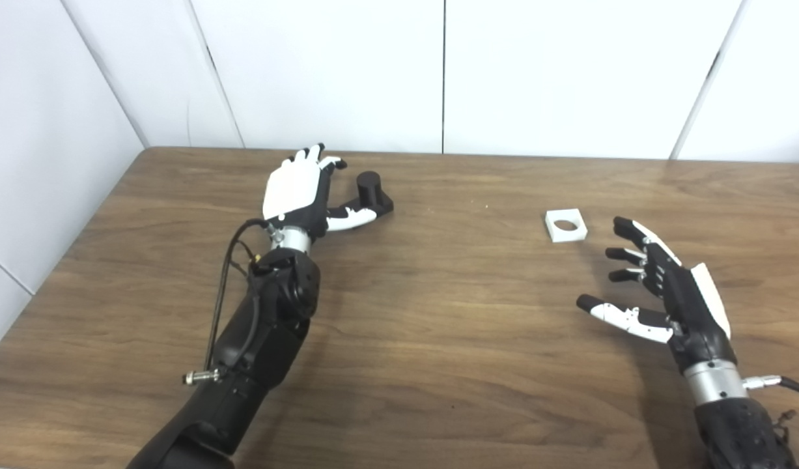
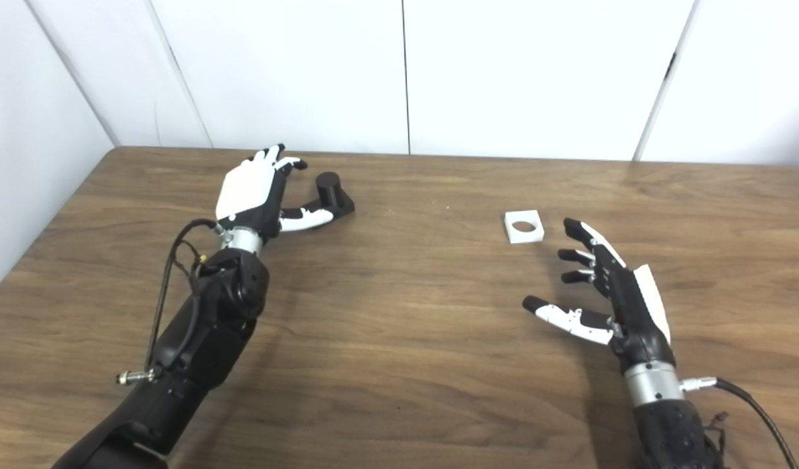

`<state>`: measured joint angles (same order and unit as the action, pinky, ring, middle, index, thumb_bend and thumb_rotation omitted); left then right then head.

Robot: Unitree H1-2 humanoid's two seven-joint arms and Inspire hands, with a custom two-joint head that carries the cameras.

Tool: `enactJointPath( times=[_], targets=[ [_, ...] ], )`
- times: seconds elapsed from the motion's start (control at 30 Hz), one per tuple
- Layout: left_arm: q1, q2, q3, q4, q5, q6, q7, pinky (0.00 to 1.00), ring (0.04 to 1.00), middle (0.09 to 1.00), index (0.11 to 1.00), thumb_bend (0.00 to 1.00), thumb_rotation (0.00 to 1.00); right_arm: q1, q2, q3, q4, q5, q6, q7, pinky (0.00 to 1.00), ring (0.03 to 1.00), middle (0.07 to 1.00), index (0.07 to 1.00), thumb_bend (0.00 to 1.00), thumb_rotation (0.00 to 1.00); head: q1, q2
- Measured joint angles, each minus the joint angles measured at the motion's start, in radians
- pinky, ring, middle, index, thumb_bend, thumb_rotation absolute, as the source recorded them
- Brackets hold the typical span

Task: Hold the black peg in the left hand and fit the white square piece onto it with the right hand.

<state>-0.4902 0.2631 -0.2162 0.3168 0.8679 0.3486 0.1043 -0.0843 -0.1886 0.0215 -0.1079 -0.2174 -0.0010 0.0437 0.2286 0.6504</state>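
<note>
Both hands reaching, neither piece picked up yet

The left hand (image 1: 301,189), fingers spread and empty, sits just beside the short black cylindrical peg on its black base (image 1: 372,193), thumb alongside the base; the right hand (image 1: 659,286), also spread and empty, lies near the flat white square piece with a round hole (image 1: 566,225) on the brown wooden table (image 1: 438,326). Next, I judge, each must close round its part

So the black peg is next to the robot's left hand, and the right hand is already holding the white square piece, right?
Not quite. The black peg does stand beside the left hand, but the right hand holds nothing: it is open, with its fingers apart. The white square piece lies on the table, clear of the fingers, as the left eye view shows.
</note>
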Motion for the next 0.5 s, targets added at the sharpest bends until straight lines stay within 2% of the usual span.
enactJointPath(
  times=[0.5],
  targets=[
    [-0.025, -0.001, -0.026, 0.076, -0.025, 0.001, 0.01, 1.0, 1.0, 1.0, 0.675, 0.85, 0.51, 0.0, 0.004, 0.0, -0.001, 0.0, 0.0, 0.0, 0.64, 0.782, 0.885, 0.875, 0.74, 0.17, -0.005, 0.0]
  ],
)
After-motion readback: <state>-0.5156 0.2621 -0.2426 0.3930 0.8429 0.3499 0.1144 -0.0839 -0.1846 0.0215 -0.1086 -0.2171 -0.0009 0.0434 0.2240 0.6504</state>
